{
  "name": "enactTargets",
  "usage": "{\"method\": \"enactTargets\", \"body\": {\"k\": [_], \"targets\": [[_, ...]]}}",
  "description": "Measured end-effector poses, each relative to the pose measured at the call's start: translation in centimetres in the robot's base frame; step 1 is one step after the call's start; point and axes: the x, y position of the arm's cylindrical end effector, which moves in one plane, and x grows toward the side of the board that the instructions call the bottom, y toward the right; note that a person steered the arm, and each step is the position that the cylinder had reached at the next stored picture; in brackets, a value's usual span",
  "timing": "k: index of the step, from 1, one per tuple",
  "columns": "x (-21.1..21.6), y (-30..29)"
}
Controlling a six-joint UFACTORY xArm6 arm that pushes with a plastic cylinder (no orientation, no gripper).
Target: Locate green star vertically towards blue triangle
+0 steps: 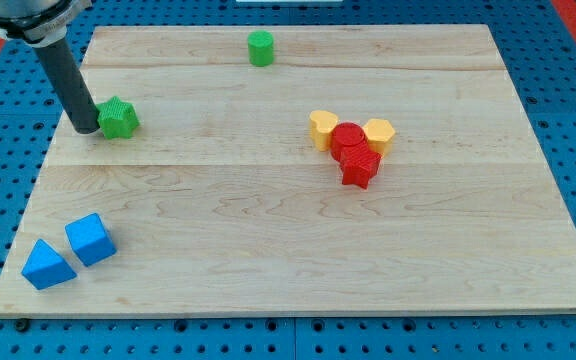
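At upper left, my tip [86,130], a bare rod tool with nothing to grip, touches the green star [119,118]; a downward shove from above would best send it toward the blue triangle [47,265].

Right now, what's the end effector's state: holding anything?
No gripper: my tip is a bare rod, holding nothing.
It sits against the green star on the star's view-left side.

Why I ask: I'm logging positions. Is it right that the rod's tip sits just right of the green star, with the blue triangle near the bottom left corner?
Not quite: in the camera view my tip sits just left of the green star. The blue triangle is near the bottom left corner.
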Motion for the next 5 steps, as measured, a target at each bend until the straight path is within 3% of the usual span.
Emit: {"method": "enactTargets", "body": {"k": [1,2,3,4,5], "targets": [[0.2,0.8],[3.0,0.8],[0.4,1.3],[-6.2,1.3],[-7.9,6.7]]}}
